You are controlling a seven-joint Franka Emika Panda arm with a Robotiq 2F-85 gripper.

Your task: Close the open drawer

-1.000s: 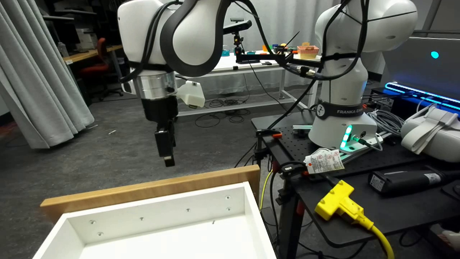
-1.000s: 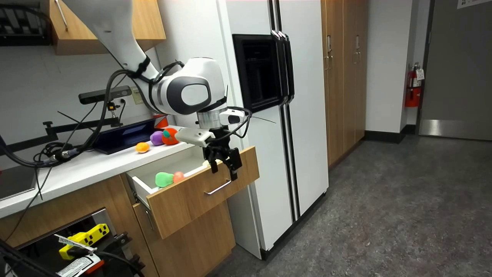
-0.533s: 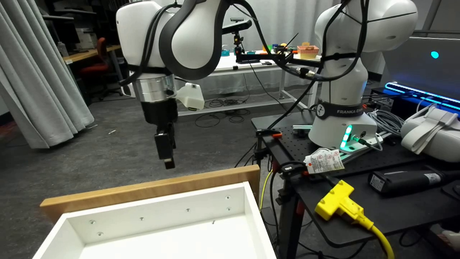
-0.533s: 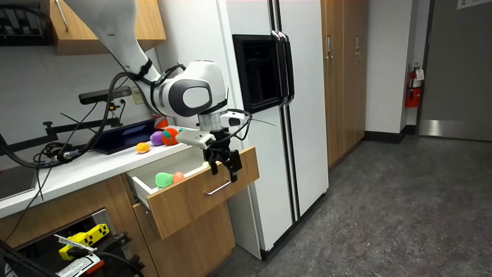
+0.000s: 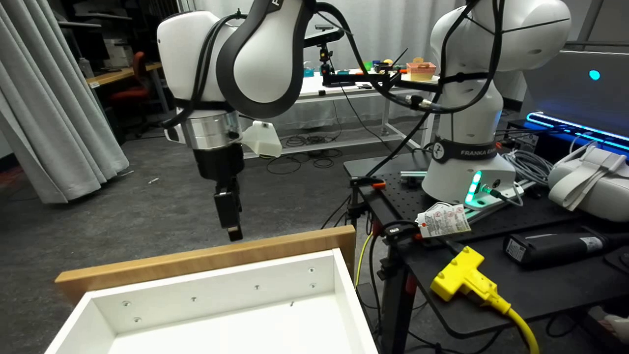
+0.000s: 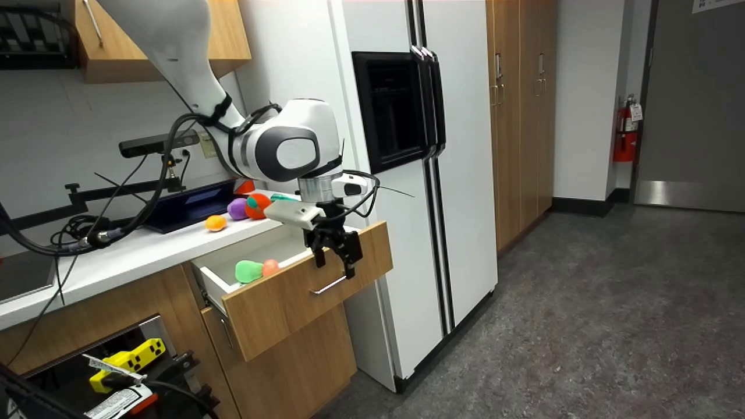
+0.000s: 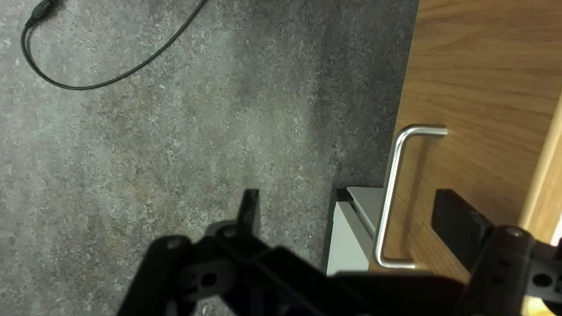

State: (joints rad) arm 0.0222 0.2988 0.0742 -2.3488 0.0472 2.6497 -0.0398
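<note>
The drawer stands pulled out; its wood front [image 6: 273,320] faces the room in an exterior view, and its white inside and wood rim [image 5: 211,260] show in an exterior view. A silver bar handle [image 6: 329,285] sits on the front and shows in the wrist view [image 7: 392,197]. My gripper [image 6: 335,270] is open with nothing between its fingers, just outside the drawer front, close to the handle's right end. In the wrist view its fingers [image 7: 347,195] lie either side of the handle, one over the floor, one over the wood front. Whether it touches the drawer cannot be told.
A green toy [image 6: 248,271] and a pinkish toy [image 6: 270,267] lie in the drawer. A white counter [image 6: 169,250] is above it and a white fridge [image 6: 460,233] beside it. A black table [image 5: 496,295] with a yellow power splitter [image 5: 462,275] stands near the drawer.
My gripper has moved down, its fingertips now lower beside the drawer front in an exterior view. It stays open. The drawer has not moved.
</note>
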